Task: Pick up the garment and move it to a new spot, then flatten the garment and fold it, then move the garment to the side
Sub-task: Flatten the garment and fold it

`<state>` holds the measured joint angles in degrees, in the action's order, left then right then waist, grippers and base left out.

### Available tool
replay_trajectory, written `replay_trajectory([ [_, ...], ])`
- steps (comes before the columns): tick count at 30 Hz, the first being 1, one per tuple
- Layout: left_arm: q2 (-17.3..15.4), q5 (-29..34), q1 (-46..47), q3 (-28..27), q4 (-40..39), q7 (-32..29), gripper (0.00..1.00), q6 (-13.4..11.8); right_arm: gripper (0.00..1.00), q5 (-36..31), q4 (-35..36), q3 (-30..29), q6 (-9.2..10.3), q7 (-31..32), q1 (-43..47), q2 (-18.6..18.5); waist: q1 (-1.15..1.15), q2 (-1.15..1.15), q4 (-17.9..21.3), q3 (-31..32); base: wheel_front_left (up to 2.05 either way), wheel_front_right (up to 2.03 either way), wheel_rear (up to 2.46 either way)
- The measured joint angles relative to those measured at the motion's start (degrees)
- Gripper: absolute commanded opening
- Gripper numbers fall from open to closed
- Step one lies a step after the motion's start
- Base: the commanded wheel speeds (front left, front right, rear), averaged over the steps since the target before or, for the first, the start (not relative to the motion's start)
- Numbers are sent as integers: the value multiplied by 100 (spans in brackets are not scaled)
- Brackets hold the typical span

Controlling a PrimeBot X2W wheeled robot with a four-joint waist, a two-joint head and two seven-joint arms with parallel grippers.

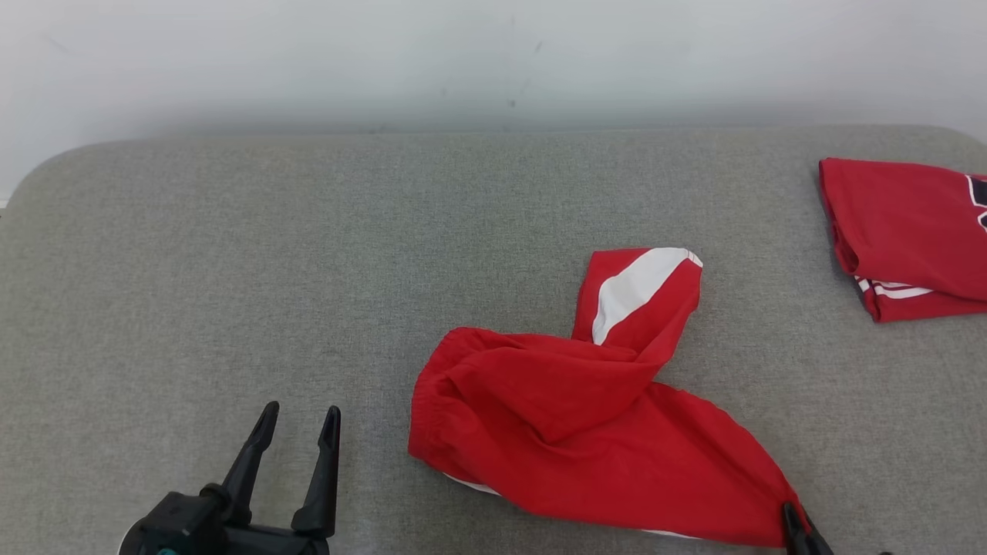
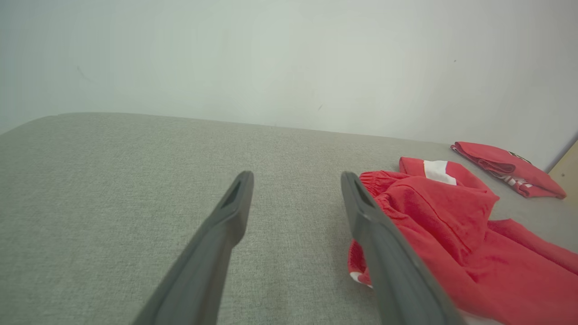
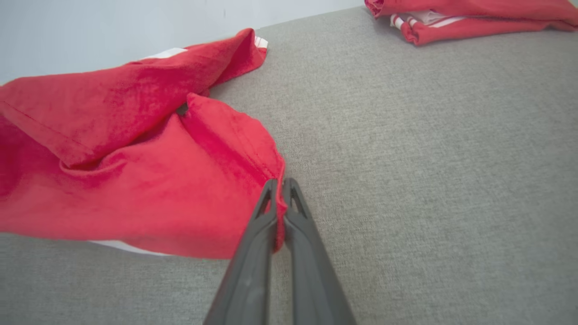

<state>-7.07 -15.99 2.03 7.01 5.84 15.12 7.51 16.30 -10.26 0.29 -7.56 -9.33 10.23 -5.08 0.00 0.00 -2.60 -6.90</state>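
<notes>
The right claw (image 3: 280, 183) is pressed together on a hem corner of the red garment (image 3: 135, 180). That thin edge is likely chosen as a firm hold for lifting. The rest of the crumpled cloth lies on the grey desk (image 3: 429, 158), left of that claw and ahead of it. Its fingers lie low, nearly flat. The left claw (image 1: 301, 416) hangs spread and empty, with the garment just to its right. A folded red garment (image 1: 902, 231) rests well beyond the right claw.

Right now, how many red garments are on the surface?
2. A crumpled garment lies in the middle, its corner pinched in the right fingers; a folded garment sits at the far right edge. Others may lie out of frame.
</notes>
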Motion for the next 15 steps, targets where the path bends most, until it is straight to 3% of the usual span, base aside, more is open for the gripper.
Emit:
replay_trajectory([
  [8,42,-24,27,62,63,0,100,0,0,-85,396,105,0,402,-495,-124,0,0,-121,-2,0,0,0],
  [15,64,-45,126,185,92,0,100,0,0,-123,-467,181,0,530,-1769,-368,0,0,-401,-52,0,0,0],
])
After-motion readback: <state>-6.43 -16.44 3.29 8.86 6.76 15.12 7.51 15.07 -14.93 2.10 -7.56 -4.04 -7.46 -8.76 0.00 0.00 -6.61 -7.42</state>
